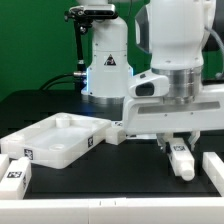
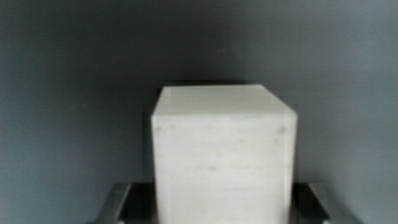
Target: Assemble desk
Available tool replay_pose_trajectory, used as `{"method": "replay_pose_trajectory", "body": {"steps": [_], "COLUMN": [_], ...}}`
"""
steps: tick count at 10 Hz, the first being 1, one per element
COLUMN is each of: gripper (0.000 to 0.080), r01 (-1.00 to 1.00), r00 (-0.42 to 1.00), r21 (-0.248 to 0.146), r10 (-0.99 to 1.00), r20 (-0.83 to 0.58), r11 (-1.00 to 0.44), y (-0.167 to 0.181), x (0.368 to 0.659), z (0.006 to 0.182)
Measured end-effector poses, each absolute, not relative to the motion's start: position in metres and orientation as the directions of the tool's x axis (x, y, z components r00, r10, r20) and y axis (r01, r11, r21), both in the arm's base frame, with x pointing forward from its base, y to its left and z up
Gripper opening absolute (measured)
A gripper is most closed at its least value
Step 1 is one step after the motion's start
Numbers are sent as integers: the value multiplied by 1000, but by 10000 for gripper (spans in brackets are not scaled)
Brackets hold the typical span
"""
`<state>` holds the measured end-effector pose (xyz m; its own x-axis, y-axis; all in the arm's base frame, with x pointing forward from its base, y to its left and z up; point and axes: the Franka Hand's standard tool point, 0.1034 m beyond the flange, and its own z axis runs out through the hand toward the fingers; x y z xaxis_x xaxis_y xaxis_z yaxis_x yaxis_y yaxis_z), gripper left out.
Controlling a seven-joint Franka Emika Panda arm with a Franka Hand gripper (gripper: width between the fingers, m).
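Note:
The desk's white rimmed tabletop (image 1: 55, 140) lies on the black table at the exterior view's left, with a tag on its near corner. My gripper (image 1: 180, 147) hangs to the right of it and is shut on a short white block leg (image 1: 183, 162), which lies roughly level. In the wrist view the leg (image 2: 219, 145) fills the middle, and my gripper (image 2: 219, 208) has its dark fingers (image 2: 128, 202) tight against both of the leg's sides. Whether the leg touches the table cannot be told.
A loose tagged leg (image 1: 16, 176) lies at the front on the exterior view's left, and a side of the white frame (image 1: 213, 168) lies at the right edge. The robot's white base (image 1: 107, 65) stands behind the tabletop.

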<state>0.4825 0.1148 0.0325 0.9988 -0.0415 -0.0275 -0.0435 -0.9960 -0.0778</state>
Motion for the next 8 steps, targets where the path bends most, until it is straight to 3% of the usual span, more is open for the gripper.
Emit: {"method": "replay_pose_trajectory", "body": {"steps": [2, 3, 4, 8], "gripper": [284, 284, 284, 284], "r01": [-46, -43, -47, -39], "r00": [999, 999, 999, 999], "r21": [-83, -88, -87, -87], "r10": [-45, -44, -49, -42], "r20": [-14, 9, 18, 25], "r11": [-995, -995, -995, -995], "y": [145, 158, 158, 159], "x": [459, 447, 441, 437], "z": [63, 69, 60, 58]}}
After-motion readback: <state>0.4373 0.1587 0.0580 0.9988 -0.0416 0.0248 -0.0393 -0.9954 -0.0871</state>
